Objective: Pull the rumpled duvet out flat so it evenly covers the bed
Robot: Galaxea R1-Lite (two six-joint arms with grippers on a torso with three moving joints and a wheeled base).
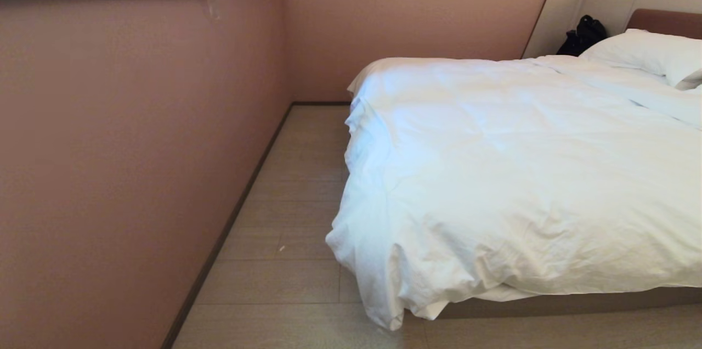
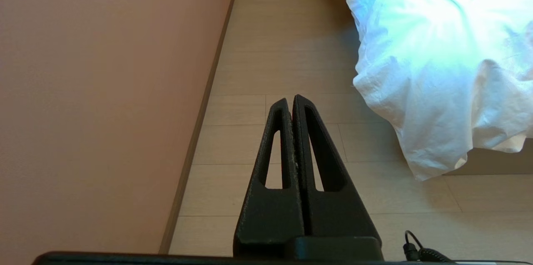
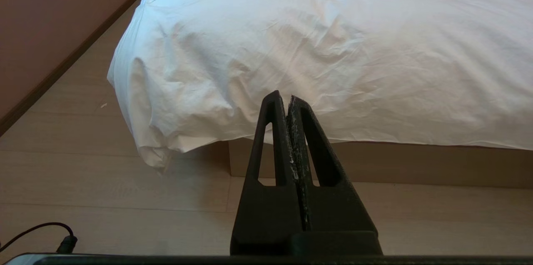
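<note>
The puffy white duvet [image 1: 521, 173] lies wrinkled over the bed, whose brown-grey base [image 1: 576, 300] shows along the foot. Its near left corner [image 1: 384, 305] droops almost to the floor. Neither arm shows in the head view. My left gripper [image 2: 291, 99] is shut and empty above bare floor, with the duvet's hanging corner [image 2: 420, 131] off to one side. My right gripper [image 3: 282, 97] is also shut and empty. It points at the foot of the bed, short of the duvet's lower edge [image 3: 374, 102] and the base [image 3: 416, 163].
A pink wall [image 1: 137, 146] with a dark skirting runs along the left, leaving a strip of pale wooden floor [image 1: 290, 217] beside the bed. A white pillow [image 1: 641, 52] and a black bag [image 1: 582, 35] sit by the headboard surround [image 1: 554, 20].
</note>
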